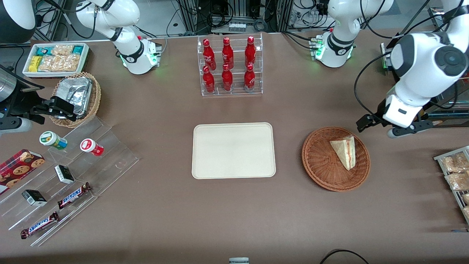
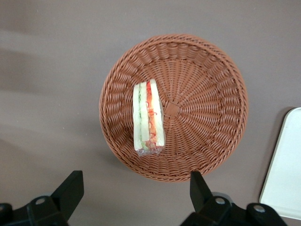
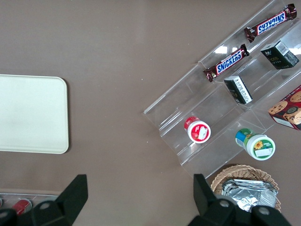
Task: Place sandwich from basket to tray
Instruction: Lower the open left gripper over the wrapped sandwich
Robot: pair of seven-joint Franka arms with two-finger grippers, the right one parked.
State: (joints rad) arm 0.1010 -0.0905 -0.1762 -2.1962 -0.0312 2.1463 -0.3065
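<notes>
While my gripper [image 2: 133, 197] hovers above the desk beside the round reddish-brown wicker basket [image 2: 207, 84], fingers [image 2: 70, 188] released, the clear-wrapped triangular sandwich [image 2: 148, 117] lies inside.

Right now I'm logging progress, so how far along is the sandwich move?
Nothing is done yet: the sandwich lies in the basket, and the tray holds nothing. In hand: the gripper is open above the table beside the basket, gripping nothing. Left: grasp the sandwich, lift it, set it on the tray.
</notes>
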